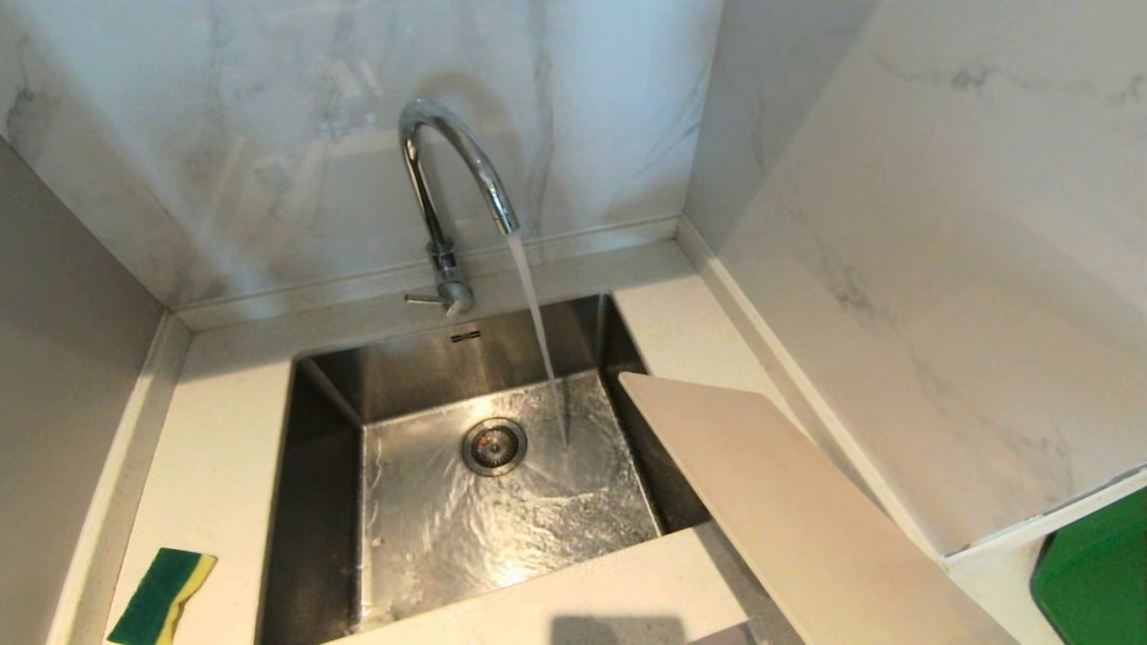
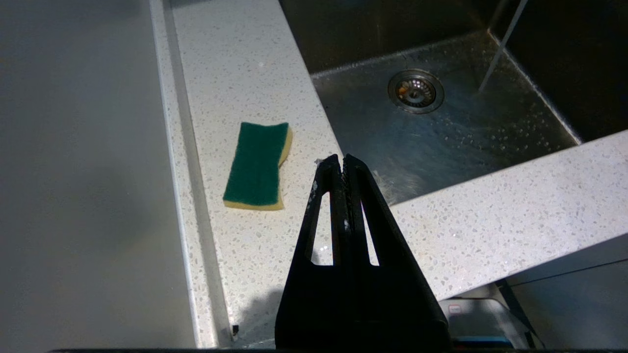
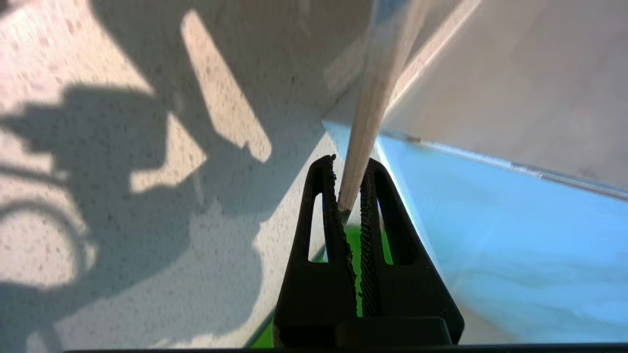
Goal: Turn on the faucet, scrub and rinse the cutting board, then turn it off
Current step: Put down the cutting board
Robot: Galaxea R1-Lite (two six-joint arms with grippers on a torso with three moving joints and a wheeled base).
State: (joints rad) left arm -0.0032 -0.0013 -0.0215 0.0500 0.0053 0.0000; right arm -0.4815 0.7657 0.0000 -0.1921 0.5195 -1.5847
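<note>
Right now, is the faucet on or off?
On: a stream of water falls from the faucet spout into the wet sink.

I'm looking into a kitchen corner: a steel sink [image 1: 314, 502] at frame centre set in a speckled white counter [image 1: 224, 430], the chrome gooseneck faucet [image 1: 448, 179] running above it, marble-look wall panels [image 1: 941, 224] behind and right, a green-and-yellow sponge [image 1: 161, 596] lower left.

Walls [image 1: 941, 224]: white marble with grey veins, meeting in a corner
Desk [image 1: 215, 448]: pale speckled stone around the steel sink [image 1: 332, 466]
Light: bright patches, hard shadows on the stone
</note>
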